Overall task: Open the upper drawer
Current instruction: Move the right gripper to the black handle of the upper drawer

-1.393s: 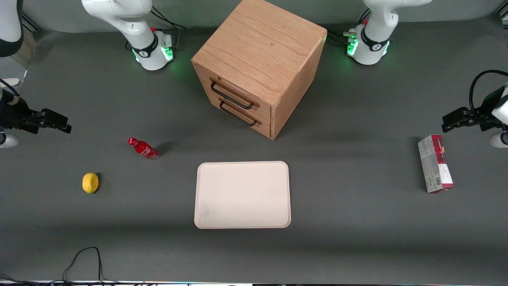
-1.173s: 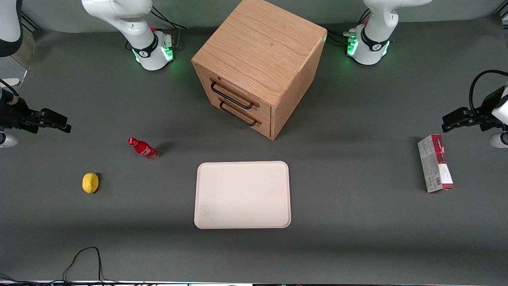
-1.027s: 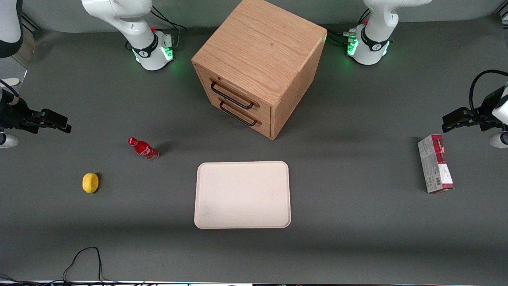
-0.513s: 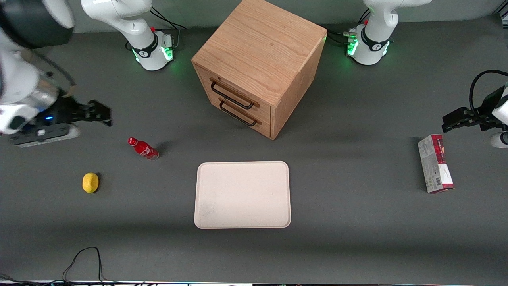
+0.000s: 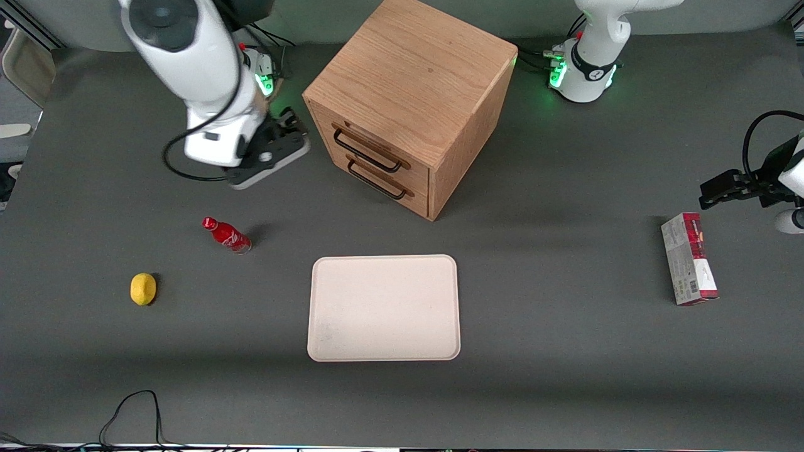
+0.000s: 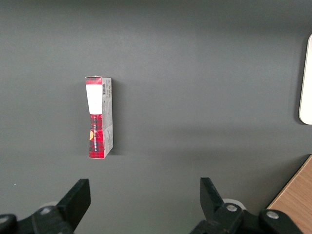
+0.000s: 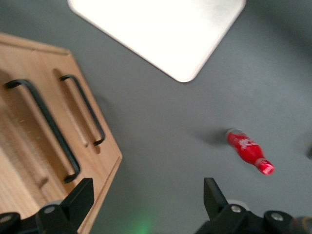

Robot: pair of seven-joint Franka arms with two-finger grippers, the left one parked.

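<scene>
The boxy oak cabinet [image 5: 414,81] stands at the back middle of the table. Its upper drawer [image 5: 370,145] is closed, with a thin black bar handle [image 5: 367,156] above the lower drawer's matching handle [image 5: 377,182]. My right gripper [image 5: 292,123] hovers in front of the cabinet, toward the working arm's end, apart from both handles. It is open and empty. In the right wrist view the gripper [image 7: 147,195] has its jaws wide apart, and the upper drawer's handle [image 7: 48,129] and the lower handle [image 7: 83,109] show beside it.
A red bottle [image 5: 226,235] and a lemon [image 5: 143,289] lie nearer the front camera than the gripper. A cream tray [image 5: 383,307] sits in the middle. A red and grey box [image 5: 689,258] lies toward the parked arm's end. The bottle [image 7: 248,151] also shows in the right wrist view.
The right arm has swung in from the table's end to just in front of the cabinet's drawers. The drawers and the other objects have not moved.
</scene>
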